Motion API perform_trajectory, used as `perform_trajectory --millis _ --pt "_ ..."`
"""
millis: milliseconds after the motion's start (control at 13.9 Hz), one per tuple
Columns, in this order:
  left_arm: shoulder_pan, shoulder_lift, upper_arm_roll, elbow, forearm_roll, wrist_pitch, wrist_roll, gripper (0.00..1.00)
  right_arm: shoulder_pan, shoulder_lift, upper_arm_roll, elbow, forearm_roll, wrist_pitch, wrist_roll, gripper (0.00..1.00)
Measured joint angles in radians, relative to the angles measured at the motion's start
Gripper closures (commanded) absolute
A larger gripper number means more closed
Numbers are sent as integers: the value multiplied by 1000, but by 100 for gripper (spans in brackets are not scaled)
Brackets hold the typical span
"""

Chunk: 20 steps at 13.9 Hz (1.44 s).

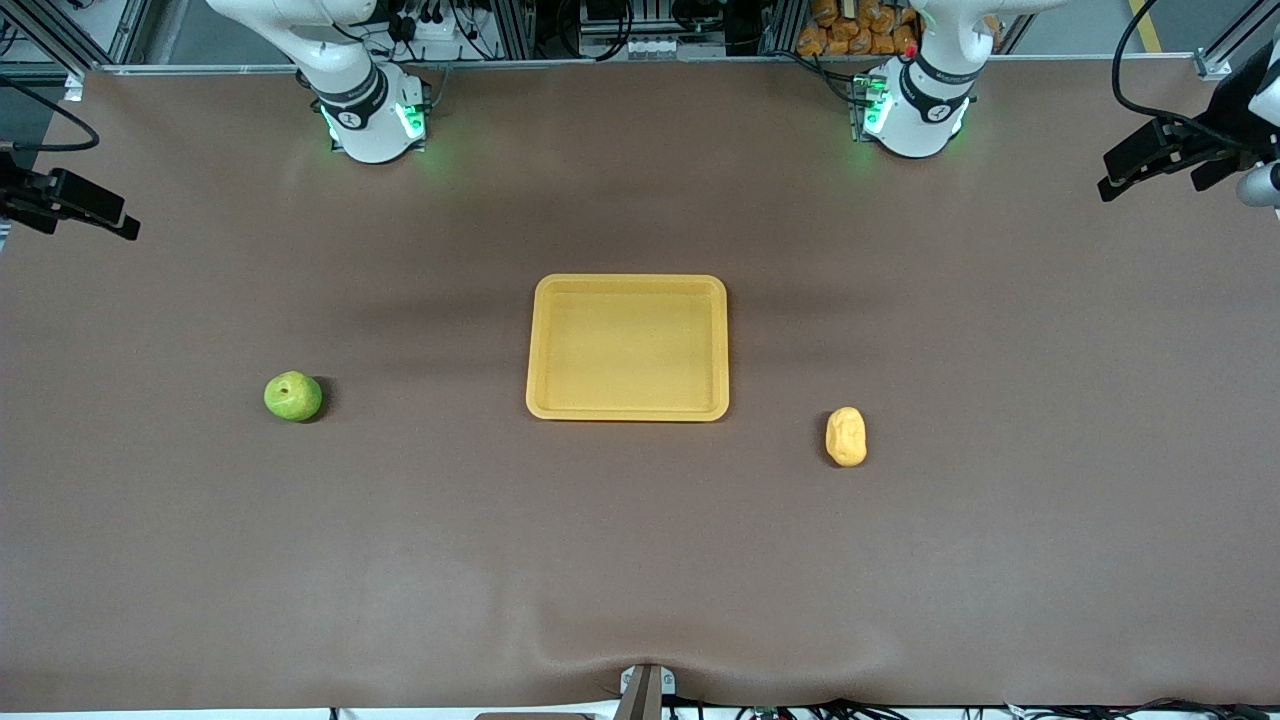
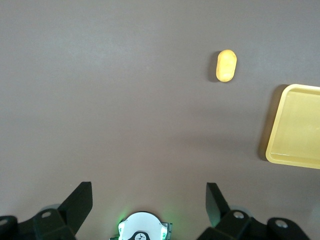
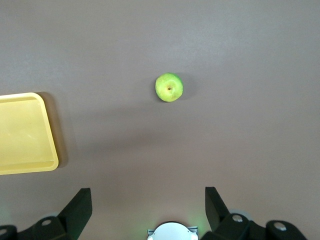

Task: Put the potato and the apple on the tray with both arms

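Potato [image 1: 846, 436], apple [image 1: 293, 396] flanking tray [image 1: 627, 284], pincers partly cropped.

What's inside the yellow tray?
Nothing. The tray shows only its bare yellow floor. The apple and potato sit on the table beside it. Nothing is covered.

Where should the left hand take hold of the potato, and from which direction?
Across its narrow middle, coming straight down from above. The potato lies flat on the table, its long axis running toward and away from the front camera, with nothing beside it. The left hand is open, so closing its fingers on the two long sides probably gives the shortest, steadiest span.
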Motion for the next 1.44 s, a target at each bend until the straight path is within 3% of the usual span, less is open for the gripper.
perform_trajectory --millis 1435 --pt "5 5 0 -1 0 -36 0 0 0 13 2 -13 0 -2 5 0"
